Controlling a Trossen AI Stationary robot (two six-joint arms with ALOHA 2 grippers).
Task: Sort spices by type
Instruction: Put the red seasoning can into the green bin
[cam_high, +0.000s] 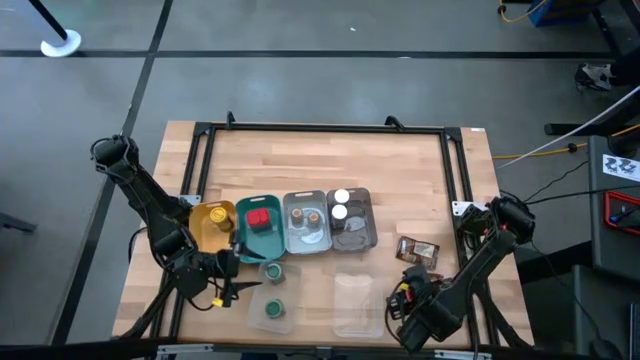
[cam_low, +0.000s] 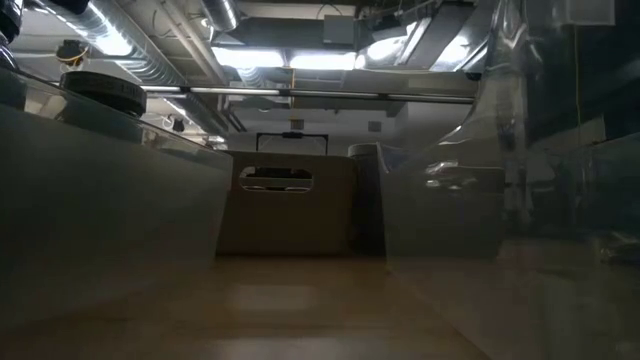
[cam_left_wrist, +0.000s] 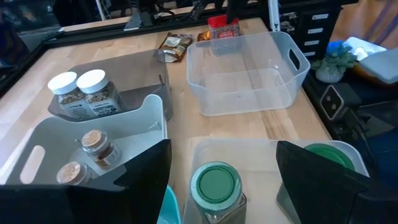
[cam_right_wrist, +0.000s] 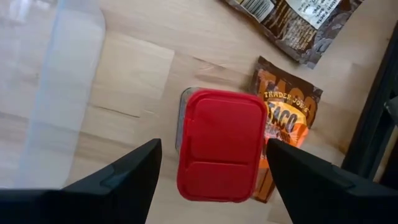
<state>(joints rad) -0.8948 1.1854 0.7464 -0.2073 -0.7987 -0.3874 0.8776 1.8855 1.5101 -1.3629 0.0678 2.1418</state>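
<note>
The red box (cam_right_wrist: 221, 145) lies on the table (cam_high: 330, 160), near the front right corner, right under the right gripper (cam_right_wrist: 214, 168). In the right wrist view the box sits in the gap between the two dark fingers, which are spread wide apart and touch nothing. The box is a bit longer one way than the other, and its long side runs along the fingers, so the fingers stand at its two long edges. I think that gripper only has to go straight down and squeeze to pick it up.

An orange pouch (cam_right_wrist: 287, 127) lies partly under the box, on the side near the table's frame. A brown pouch (cam_right_wrist: 292, 25) lies a little farther off. The squeeze could catch the orange pouch too.

The left gripper (cam_left_wrist: 224, 186) is at the front left of the table, and its fingers are spread wide too. A green-capped jar (cam_left_wrist: 215, 186) stands upright between them, but they do not touch it. A second green cap (cam_left_wrist: 333, 155) shows just beside it.

Farther back, a row of trays sits across the middle of the table. The teal tray (cam_high: 262, 228) already holds another red box (cam_high: 259, 220). Two white-capped jars (cam_left_wrist: 84, 93) stand together in a grey tray (cam_left_wrist: 134, 84).

The right arm is the nearer one to the loose red box. The left arm is nearer to the green jars.
</note>
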